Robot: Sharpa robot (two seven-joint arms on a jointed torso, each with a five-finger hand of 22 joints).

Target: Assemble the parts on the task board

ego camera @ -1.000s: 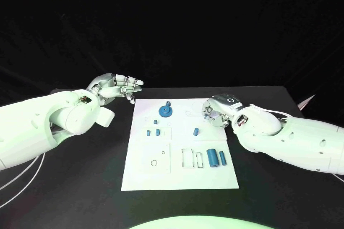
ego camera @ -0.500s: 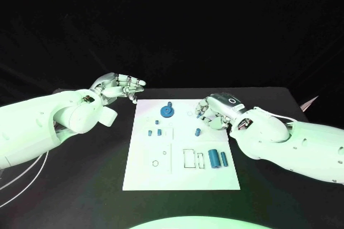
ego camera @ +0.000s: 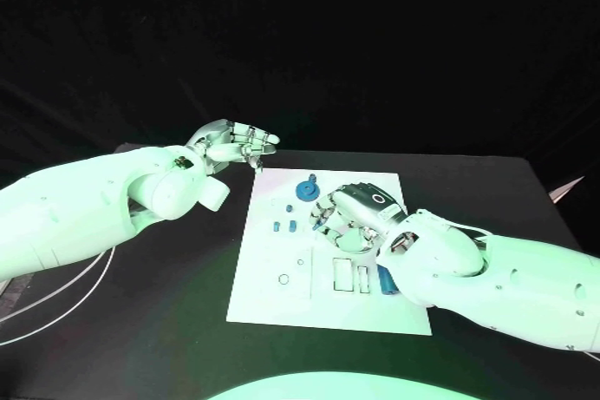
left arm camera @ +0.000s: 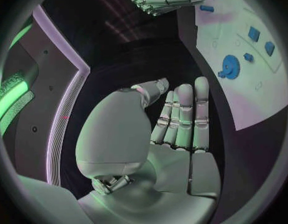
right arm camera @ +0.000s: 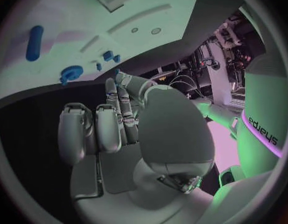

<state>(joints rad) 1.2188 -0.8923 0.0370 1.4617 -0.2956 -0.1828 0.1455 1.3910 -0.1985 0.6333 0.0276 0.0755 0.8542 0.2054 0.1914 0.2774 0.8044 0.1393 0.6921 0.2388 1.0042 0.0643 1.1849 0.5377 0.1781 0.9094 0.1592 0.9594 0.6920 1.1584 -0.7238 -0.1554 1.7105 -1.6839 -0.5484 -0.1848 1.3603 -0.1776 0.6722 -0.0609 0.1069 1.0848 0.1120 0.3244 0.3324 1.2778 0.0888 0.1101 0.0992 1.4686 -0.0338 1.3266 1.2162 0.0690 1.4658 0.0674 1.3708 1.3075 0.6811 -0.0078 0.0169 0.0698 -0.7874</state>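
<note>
The white task board [ego camera: 282, 304] lies in the middle of the black table. A blue gear [ego camera: 306, 190] stands near its far edge, and two small blue pieces [ego camera: 283, 226] sit left of centre. My right hand [ego camera: 350, 213] hovers over the board's middle, some fingers bent and others stretched toward the board [right arm camera: 69, 15], with a small blue piece held at their tips. A blue cylinder [ego camera: 388, 283] peeks out beside my right forearm. My left hand [ego camera: 235, 141] floats off the board's far left corner, its fingers straight and together [left arm camera: 181, 119] and its palm empty. The gear [left arm camera: 230, 66] lies beyond its fingertips.
Two rectangular slots [ego camera: 350, 275] are cut in the board near my right forearm, with a small ring outline [ego camera: 283, 279] left of them. White cables [ego camera: 69, 287] trail over the table at the left. My right forearm covers the board's right side.
The camera has shifted. My right hand has moved from the board's far right edge inward over its middle, covering a small blue piece there. My left hand stays by the far left corner.
</note>
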